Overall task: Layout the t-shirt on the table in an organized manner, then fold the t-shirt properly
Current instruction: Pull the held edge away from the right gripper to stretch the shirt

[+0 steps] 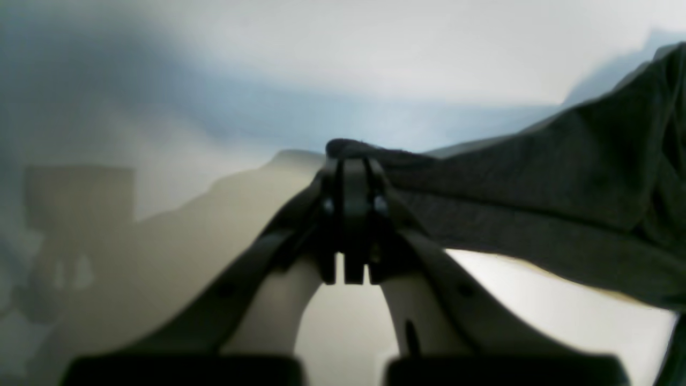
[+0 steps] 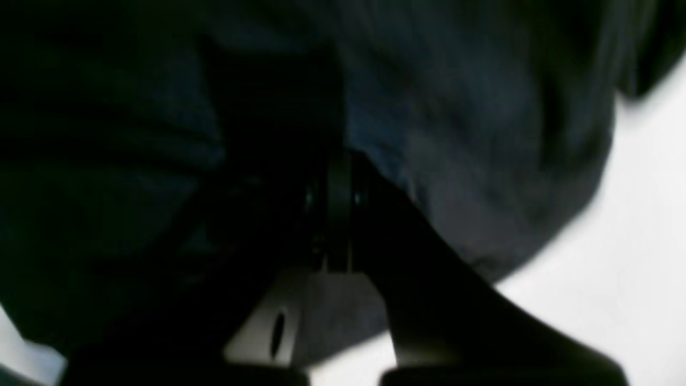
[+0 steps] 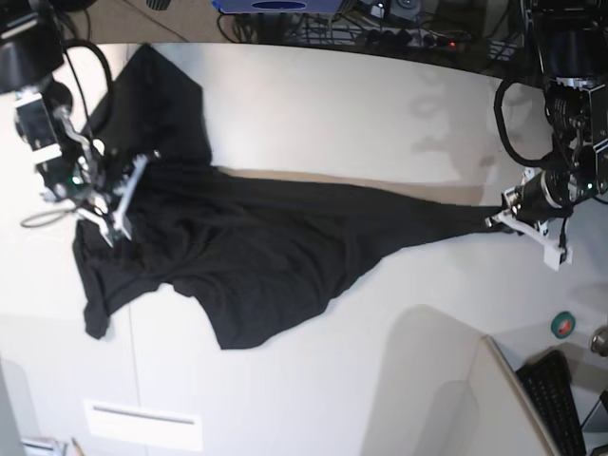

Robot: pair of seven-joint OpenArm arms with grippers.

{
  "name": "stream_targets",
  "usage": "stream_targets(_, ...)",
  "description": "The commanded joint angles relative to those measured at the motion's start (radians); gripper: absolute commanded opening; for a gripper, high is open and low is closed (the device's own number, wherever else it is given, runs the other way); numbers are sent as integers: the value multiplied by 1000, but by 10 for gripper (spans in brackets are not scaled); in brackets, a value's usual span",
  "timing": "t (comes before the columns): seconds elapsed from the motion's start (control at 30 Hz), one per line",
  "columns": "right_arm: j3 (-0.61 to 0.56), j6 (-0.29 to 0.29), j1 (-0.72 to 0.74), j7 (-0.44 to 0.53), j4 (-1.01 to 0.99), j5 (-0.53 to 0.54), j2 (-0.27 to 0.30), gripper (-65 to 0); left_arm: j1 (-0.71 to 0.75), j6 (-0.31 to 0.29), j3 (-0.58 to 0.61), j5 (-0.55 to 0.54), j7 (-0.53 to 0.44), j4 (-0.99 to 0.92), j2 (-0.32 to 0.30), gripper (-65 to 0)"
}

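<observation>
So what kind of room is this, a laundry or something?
More likely a robotics lab or workshop. One of two robot arms holds a black t-shirt stretched over a big white table, a keyboard sits at the near corner, and cables and electronics clutter the far edge.

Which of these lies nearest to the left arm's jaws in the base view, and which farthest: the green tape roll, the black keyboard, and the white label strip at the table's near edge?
From the left gripper:
1. Green tape roll, just below it near the table's right edge.
2. Black keyboard, lower still, in the bottom right corner.
3. White label strip, far across at the bottom left.
</observation>
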Motion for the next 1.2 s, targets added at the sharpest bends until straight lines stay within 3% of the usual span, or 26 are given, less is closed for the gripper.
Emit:
stream_targets(0.0, 3, -6, -4, -45, 52, -14, 27, -650, -24, 1, -7, -6, -24, 17, -18, -650)
stream_targets(0.1, 4, -6, -68, -119, 202, -14, 62, -650, -24, 1, -7, -6, -23, 19, -1, -650)
stream_targets(0.2, 61, -6, -148, -133, 371, -11, 58, -650, -2, 1, -5, -6, -23, 17, 24, -650)
stream_targets(0.33, 351, -3, -257, -102, 544, -9, -93, -650, 41, 1, -5, -6, -24, 17, 34, -650)
stream_targets(0.43, 609, 4, -298, 9, 583, -8, -238, -650, 62, -1, -7, -6, -24, 17, 39, -650)
stream_targets(0.5, 709, 60, -298, 33, 560, -9, -277, -650, 78, -1, -7, -6, -24, 17, 39, -650)
stream_targets(0.53, 738, 112, -298, 35, 535, -8, -278, -644, 82, -1, -7, -6, -24, 17, 39, -650)
stream_targets(0.63, 825, 279, -283, 42, 423, -8, -275, -323, 87, -1, -7, -6, -24, 19, 39, -650)
stream_targets(0.7, 880, 360, -249, 68, 333, -11, -275, -195, 87, -1, -7, -6, -24, 19, 39, -650)
stream_targets(0.77, 940, 448, -214, 125, 216, -11, -271, -194, 85, -1, -7, -6, -24, 19, 39, -650)
stream_targets(0.87, 948, 524, -162, 157, 76, -12, -219, -243, 84, -1, -7, -6, -24, 19, 40, -650)
stream_targets(1.17, 860, 531, -8, 171, -217, -14, -154, -246, 87, -1, -8, -6, -24, 19, 40, -650)
